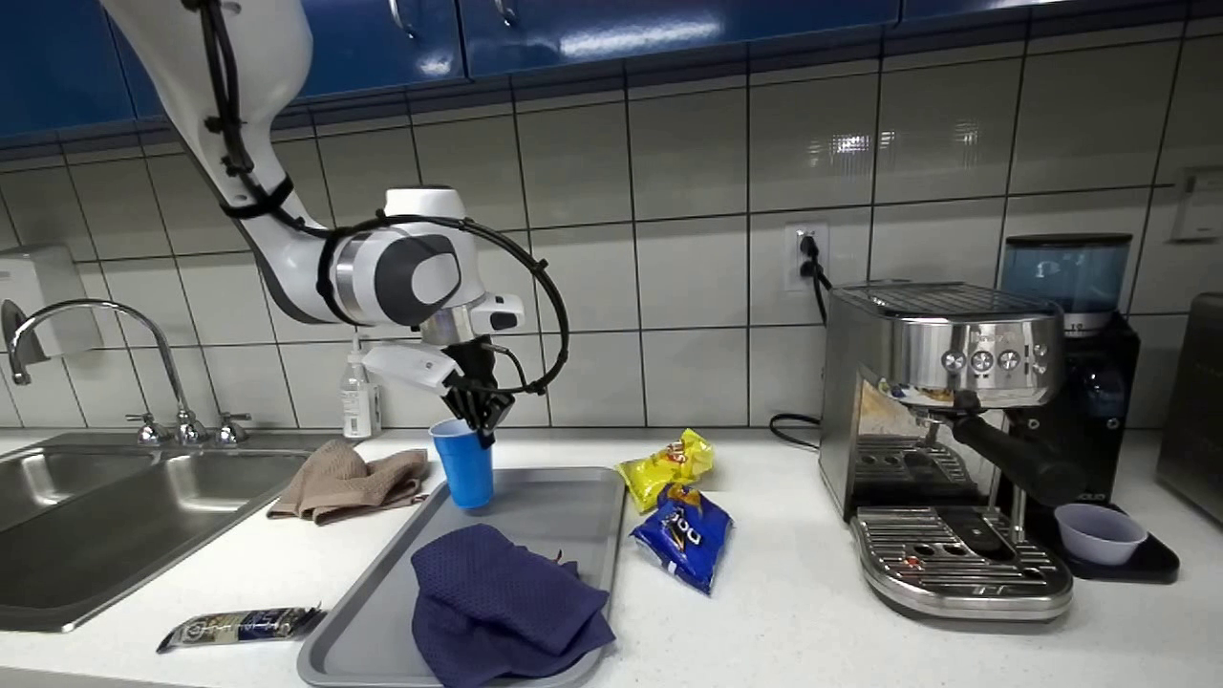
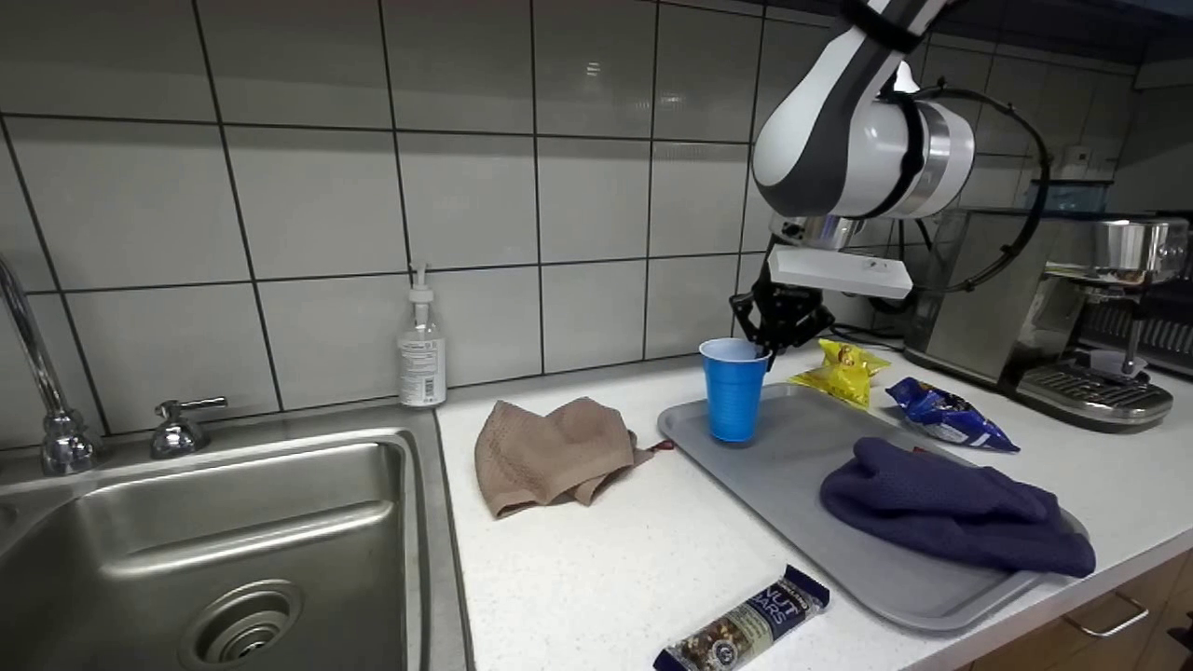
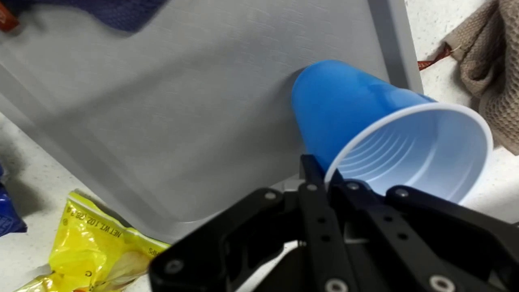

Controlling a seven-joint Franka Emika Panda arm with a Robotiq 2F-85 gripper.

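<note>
While the gripper (image 3: 323, 173) is pinching the blue cup (image 3: 344, 105) by its rim — jaws narrow across the wall — that cup is standing or hanging, can't tell which, near a corner of the gray tray (image 3: 182, 121); one-sided grip could be letting it swivel or slip.

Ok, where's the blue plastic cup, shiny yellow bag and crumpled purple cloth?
Blue plastic cup (image 2: 733, 396): in an exterior view, outer wall.
Shiny yellow bag (image 3: 95, 249): in the wrist view, its middle.
Crumpled purple cloth (image 1: 506, 602): in an exterior view, upper side.
</note>
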